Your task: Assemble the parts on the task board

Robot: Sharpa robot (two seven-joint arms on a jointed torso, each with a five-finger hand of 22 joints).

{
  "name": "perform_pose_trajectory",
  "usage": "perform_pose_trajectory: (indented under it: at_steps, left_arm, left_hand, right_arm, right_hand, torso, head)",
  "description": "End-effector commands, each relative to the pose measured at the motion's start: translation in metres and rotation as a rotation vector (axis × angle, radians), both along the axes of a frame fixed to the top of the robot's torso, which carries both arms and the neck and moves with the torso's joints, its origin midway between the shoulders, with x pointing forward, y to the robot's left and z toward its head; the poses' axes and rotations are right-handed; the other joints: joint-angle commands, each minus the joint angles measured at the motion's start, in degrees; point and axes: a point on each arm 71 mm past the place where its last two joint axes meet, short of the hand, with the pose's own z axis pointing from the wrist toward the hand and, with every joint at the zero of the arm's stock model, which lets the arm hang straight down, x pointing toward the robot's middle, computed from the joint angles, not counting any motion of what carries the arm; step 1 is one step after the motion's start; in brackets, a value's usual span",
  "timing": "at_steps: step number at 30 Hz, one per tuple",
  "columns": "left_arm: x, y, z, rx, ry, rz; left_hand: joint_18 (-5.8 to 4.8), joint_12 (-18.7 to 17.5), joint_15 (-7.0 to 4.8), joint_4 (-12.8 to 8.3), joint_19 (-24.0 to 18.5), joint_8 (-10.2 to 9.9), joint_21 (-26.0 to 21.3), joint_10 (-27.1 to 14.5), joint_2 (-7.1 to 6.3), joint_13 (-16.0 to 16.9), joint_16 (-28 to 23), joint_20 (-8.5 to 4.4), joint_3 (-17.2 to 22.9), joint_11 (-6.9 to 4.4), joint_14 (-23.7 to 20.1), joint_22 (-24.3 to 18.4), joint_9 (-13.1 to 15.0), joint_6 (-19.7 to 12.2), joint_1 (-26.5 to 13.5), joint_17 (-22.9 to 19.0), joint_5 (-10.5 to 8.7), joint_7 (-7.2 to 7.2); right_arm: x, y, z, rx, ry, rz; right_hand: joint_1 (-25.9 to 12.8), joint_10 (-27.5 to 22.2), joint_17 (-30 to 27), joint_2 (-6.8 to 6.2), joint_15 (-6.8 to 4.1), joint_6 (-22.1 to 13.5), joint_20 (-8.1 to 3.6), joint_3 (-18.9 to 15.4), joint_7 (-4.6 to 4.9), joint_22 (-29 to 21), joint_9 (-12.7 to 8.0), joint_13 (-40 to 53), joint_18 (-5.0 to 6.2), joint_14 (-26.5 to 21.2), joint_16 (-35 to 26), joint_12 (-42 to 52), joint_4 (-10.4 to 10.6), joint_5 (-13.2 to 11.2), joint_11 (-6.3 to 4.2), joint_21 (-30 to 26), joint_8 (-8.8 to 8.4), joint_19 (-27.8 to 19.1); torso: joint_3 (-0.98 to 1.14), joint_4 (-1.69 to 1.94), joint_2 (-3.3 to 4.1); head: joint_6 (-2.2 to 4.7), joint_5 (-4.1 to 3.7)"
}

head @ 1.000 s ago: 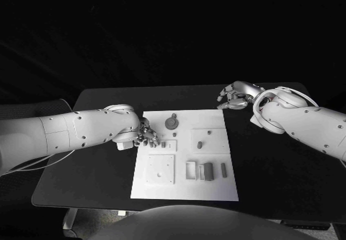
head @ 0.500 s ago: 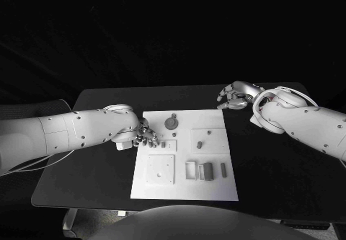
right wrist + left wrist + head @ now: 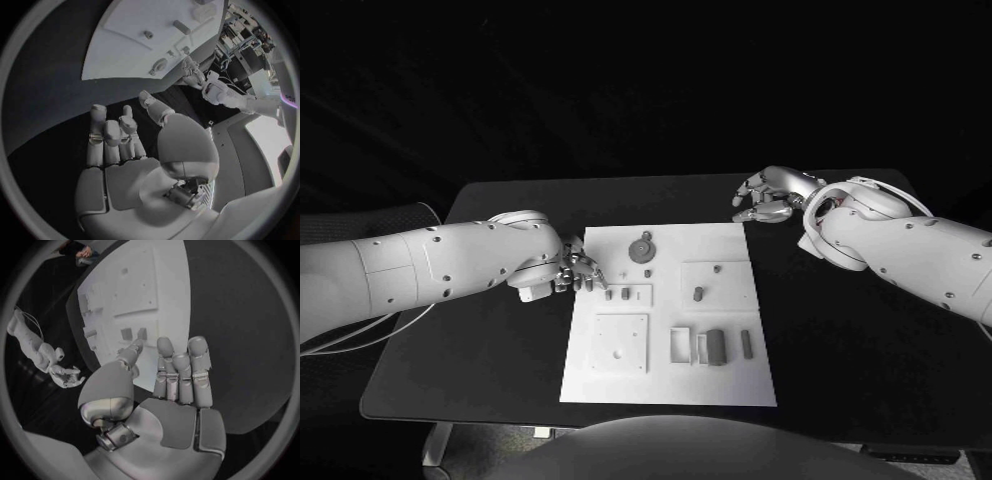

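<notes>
Two hands are out over the black counter (image 3: 473, 340), and I see both holding nothing. My left hand (image 3: 574, 272) sits at the left edge of the white task board (image 3: 733, 385), with its fingertips (image 3: 599, 284) reaching just onto the board near two small parts (image 3: 635, 293). Its fingers are bent and close side by side, with the thumb held apart. My right hand (image 3: 767, 194) hangs near the far right corner of the board, over the dark counter and not touching the board. Its fingers are loosely bent but spread, with nothing in them. On the board I see a round part (image 3: 643, 246) near the far end, a small peg (image 3: 700, 293) in the middle, and a dark block (image 3: 717, 346) closer to me. Every part lies on the board.
</notes>
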Motion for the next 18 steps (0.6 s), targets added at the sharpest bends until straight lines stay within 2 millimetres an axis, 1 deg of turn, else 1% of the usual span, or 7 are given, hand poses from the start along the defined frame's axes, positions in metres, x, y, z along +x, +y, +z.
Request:
perform_pose_trajectory:
  at_steps: [1, 4, 6, 9, 12, 13, 18]
  left_arm:
    - [0.012, 0.000, 0.022, -0.069, -0.122, 0.026]
    - [0.021, 0.004, 0.041, -0.118, -0.217, 0.039]
    - [0.027, 0.006, 0.054, -0.151, -0.285, 0.041]
    - [0.034, 0.000, 0.072, -0.236, -0.408, -0.019]
    - [0.036, -0.013, 0.082, -0.271, -0.545, -0.137]
    - [0.036, -0.017, 0.084, -0.265, -0.578, -0.179]
    - [0.033, -0.042, 0.086, -0.210, -0.689, -0.452]
  left_hand:
    - [1.55, -1.4, 0.86, -1.0, -1.4, -1.1, -1.2, -1.6, 0.04, -0.7, -1.6, 0.05, 0.2, 0.92, -1.4, -0.3, -0.4, -2.5, 1.4, -0.7, 0.06, 1.10]
    - [1.05, -7.0, 3.17, -2.7, -5.7, -2.6, -5.2, -6.3, -0.26, -3.4, -6.7, 1.96, 1.7, 2.97, -5.3, -2.3, -1.2, -5.6, 3.7, -3.0, 0.07, 2.91]
    - [1.09, -8.9, 3.61, -3.8, -6.2, -2.8, -6.2, -6.7, -0.21, -4.5, -7.9, 2.50, 2.5, 3.59, -5.7, -2.9, -1.4, -6.1, 5.8, -3.7, 0.13, 3.59]
    - [0.88, -15.9, 5.83, -4.5, -9.0, -3.5, -9.7, -9.4, -0.24, -8.3, -11.8, 4.57, 3.7, 5.66, -8.0, -5.0, -2.2, -7.7, 10.3, -5.6, 0.25, 4.93]
    - [1.60, -21.9, 7.54, -4.8, -9.6, -4.2, -11.2, -12.6, 0.25, -11.6, -13.5, 6.25, 5.3, 7.79, -8.4, -6.0, -3.0, -9.2, 16.2, -6.3, 0.10, 4.67]
    - [1.92, -23.8, 8.22, -4.4, -9.6, -4.1, -11.7, -12.6, -0.15, -12.8, -14.2, 7.11, 5.8, 8.57, -8.5, -6.4, -3.3, -9.0, 18.0, -6.6, 0.16, 5.38]
    - [2.72, -29.0, 8.69, -4.6, -8.9, -4.9, -12.4, -11.6, -0.41, -16.1, -15.5, 7.70, 6.2, 8.73, -7.7, -6.9, -4.7, -10.0, 21.6, -7.1, 0.08, 4.30]
  right_arm:
    - [0.000, -0.001, 0.000, -0.004, 0.003, 0.006]
    - [0.000, -0.001, 0.000, -0.004, 0.003, 0.005]
    - [0.000, -0.001, 0.000, -0.004, 0.003, 0.005]
    - [0.000, -0.001, -0.001, -0.004, 0.004, 0.005]
    - [0.000, -0.001, -0.001, -0.004, 0.005, 0.005]
    - [0.000, -0.001, -0.001, -0.004, 0.005, 0.005]
    - [0.000, -0.001, -0.001, -0.003, 0.005, 0.006]
  right_hand:
    - [0.2, -0.6, 0.0, 0.22, -0.02, 0.1, -0.37, -0.2, 0.38, 0.7, 0.1, -0.1, 0.86, 0.2, -0.3, 0.1, 0.2, -0.1, 0.21, -0.3, -0.24, 0.0]
    - [0.2, -0.6, 0.0, 0.21, -0.02, 0.1, -0.37, -0.2, 0.39, 0.7, 0.1, -0.1, 0.86, 0.2, -0.3, 0.1, 0.2, -0.1, 0.21, -0.3, -0.25, 0.0]
    - [0.2, -0.6, 0.0, 0.21, -0.02, 0.1, -0.37, -0.2, 0.39, 0.7, 0.1, -0.1, 0.86, 0.2, -0.3, 0.1, 0.2, -0.1, 0.21, -0.2, -0.26, 0.0]
    - [0.2, -0.6, 0.0, 0.21, -0.02, 0.0, -0.37, -0.3, 0.40, 0.7, 0.1, -0.1, 0.86, 0.2, -0.3, 0.1, 0.2, -0.1, 0.22, -0.3, -0.27, 0.0]
    - [0.2, -0.6, 0.0, 0.21, -0.01, 0.0, -0.37, -0.3, 0.40, 0.7, 0.1, -0.1, 0.86, 0.2, -0.3, 0.1, 0.2, -0.1, 0.22, -0.2, -0.29, 0.0]
    - [0.2, -0.6, 0.0, 0.20, -0.01, 0.0, -0.37, -0.3, 0.41, 0.7, 0.1, -0.1, 0.86, 0.2, -0.3, 0.1, 0.2, -0.1, 0.23, -0.3, -0.31, 0.0]
    - [0.1, -0.6, 0.0, 0.20, -0.01, 0.0, -0.37, -0.3, 0.41, 0.7, 0.1, -0.1, 0.86, 0.2, -0.3, 0.1, 0.2, -0.1, 0.23, -0.3, -0.32, 0.0]
  torso:
    - [0.02, -0.04, 0.02]
    - [-0.01, 0.00, 0.03]
    - [0.03, 0.01, 0.00]
    - [0.08, -0.02, 0.00]
    - [0.06, 0.01, 0.00]
    - [0.05, 0.00, 0.01]
    - [-0.01, -0.08, 0.07]
  head:
    - [0.31, -0.08]
    - [0.48, -0.12]
    - [0.52, -0.11]
    - [0.72, -0.07]
    - [0.85, -0.08]
    - [0.88, -0.03]
    - [1.21, 0.04]
